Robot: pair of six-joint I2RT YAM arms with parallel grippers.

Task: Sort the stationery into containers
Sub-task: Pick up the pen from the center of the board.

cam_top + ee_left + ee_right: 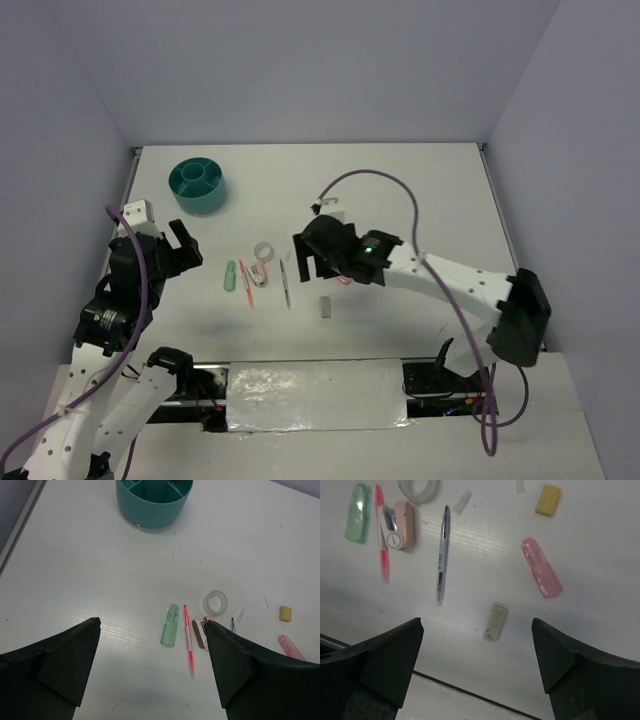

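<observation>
A round teal cup (198,185), split into compartments, stands near the tabletop's far left corner. The stationery lies loose around the middle of the tabletop. From left to right there is a pale green oblong piece (230,275), a thin pink pen (246,283), a clear ring (264,250) slightly farther back, and a dark pen (285,283). A pale block (495,622) lies closest to the near edge, with a pink oblong piece (541,574) and a small tan block (548,507) beyond it. The left gripper (153,624) hovers left of the items with its jaws spread wide and empty. The right gripper (477,622) hangs over their right side, also wide apart and holding nothing.
</observation>
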